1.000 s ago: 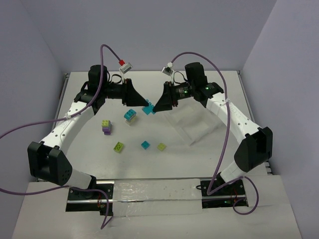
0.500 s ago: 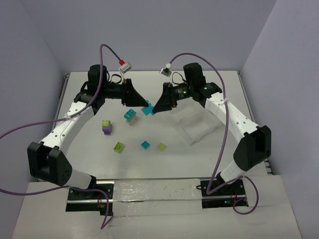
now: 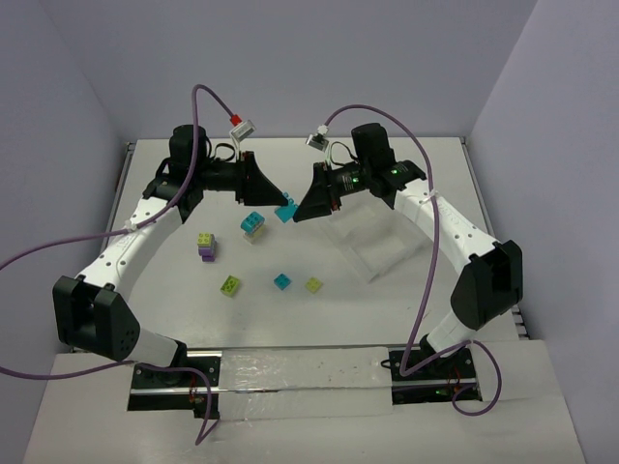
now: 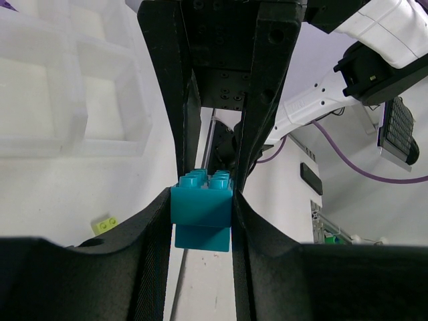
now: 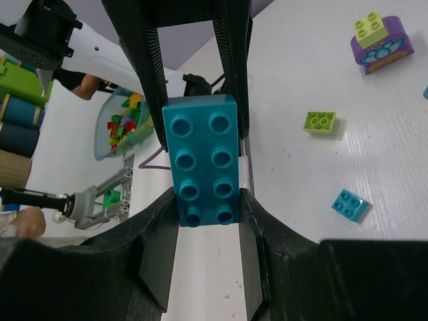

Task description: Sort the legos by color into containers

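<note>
A cyan lego [image 3: 286, 212] hangs in the air above the table's back middle, gripped from both sides. My left gripper [image 4: 202, 200] is shut on one end of it, where it shows as two cyan layers [image 4: 200, 210]. My right gripper [image 5: 207, 200] is shut on the other end, its pads against the long sides of the eight-stud brick [image 5: 202, 154]. On the table lie a cyan-topped stack [image 3: 253, 225], a lime-on-purple pair [image 3: 206, 246], two lime bricks [image 3: 231, 284] [image 3: 313, 285] and a cyan brick [image 3: 281, 281]. The clear containers tray [image 3: 377, 242] lies under the right arm.
The tray's dividers [image 4: 67, 87] show at the upper left of the left wrist view. The white walls stand close behind both arms. A raised table edge [image 3: 131, 164] runs along the left.
The right gripper's jaws have closed onto the cyan lego that the left gripper holds. The right arm has edged slightly left; the left arm has stayed still.
</note>
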Controlling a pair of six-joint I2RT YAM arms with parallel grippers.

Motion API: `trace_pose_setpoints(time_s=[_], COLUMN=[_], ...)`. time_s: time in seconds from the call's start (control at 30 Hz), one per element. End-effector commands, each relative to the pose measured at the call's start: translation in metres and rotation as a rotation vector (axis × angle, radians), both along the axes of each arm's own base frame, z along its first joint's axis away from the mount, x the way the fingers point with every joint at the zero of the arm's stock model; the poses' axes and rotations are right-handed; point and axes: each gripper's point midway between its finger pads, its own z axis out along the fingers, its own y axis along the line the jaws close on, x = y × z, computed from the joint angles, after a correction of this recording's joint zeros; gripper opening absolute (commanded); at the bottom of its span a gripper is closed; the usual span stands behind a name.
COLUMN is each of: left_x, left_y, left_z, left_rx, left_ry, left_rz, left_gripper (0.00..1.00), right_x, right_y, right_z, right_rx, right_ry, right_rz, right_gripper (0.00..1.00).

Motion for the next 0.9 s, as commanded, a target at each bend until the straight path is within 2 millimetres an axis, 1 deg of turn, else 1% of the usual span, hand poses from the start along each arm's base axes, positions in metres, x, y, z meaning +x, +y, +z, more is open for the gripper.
trace_pose_setpoints(time_s=[0.0,0.07,0.1,0.13,0.17,0.2,0.23,0.27,0.47,0.6,0.77,0.87], left_x=[-0.003,-0.002,-0.002,-0.002,-0.002,-0.003,-0.005,-0.006,-0.009,-0.01,-0.009,-0.007], left_y=[0.0,0.0,0.0,0.0,0.001,0.001,0.001,0.001,0.004,0.003,0.002,0.001], left_z=[0.011,0.011,0.01,0.009,0.008,0.007,0.006,0.004,-0.015,-0.022,-0.023,-0.019], left_rx=[-0.023,-0.02,-0.016,-0.013,-0.011,-0.009,-0.008,-0.006,0.024,0.022,0.012,0.001], left_ry=[-0.083,-0.084,-0.079,-0.073,-0.068,-0.062,-0.056,-0.049,-0.021,-0.002,0.013,-0.001], left_rz=[-0.01,-0.002,0.001,0.0,-0.002,-0.005,-0.009,-0.014,-0.018,-0.026,-0.027,-0.023], left_gripper=[0.0,0.02,0.23,0.47,0.67,0.82,0.93,0.99,0.99,0.93,0.86,0.85], right_x=[0.002,0.004,0.005,0.006,0.007,0.008,0.009,0.01,0.016,0.017,0.016,0.016], right_y=[0.004,0.003,0.003,0.002,0.002,0.001,-0.001,-0.003,-0.011,-0.013,-0.013,-0.013], right_z=[0.011,0.012,0.012,0.012,0.012,0.013,0.014,0.015,0.021,0.022,0.025,0.023], right_rx=[0.021,0.02,0.018,0.016,0.015,0.017,0.02,0.025,0.044,0.05,0.058,0.054], right_ry=[-0.032,-0.039,-0.043,-0.047,-0.05,-0.051,-0.052,-0.054,-0.055,-0.052,-0.043,-0.04], right_rz=[-0.013,-0.026,-0.033,-0.044,-0.051,-0.055,-0.063,-0.07,-0.094,-0.094,-0.086,-0.084], right_gripper=[0.0,0.0,0.0,0.0,0.0,0.0,0.0,0.0,0.0,0.0,0.0,0.0])
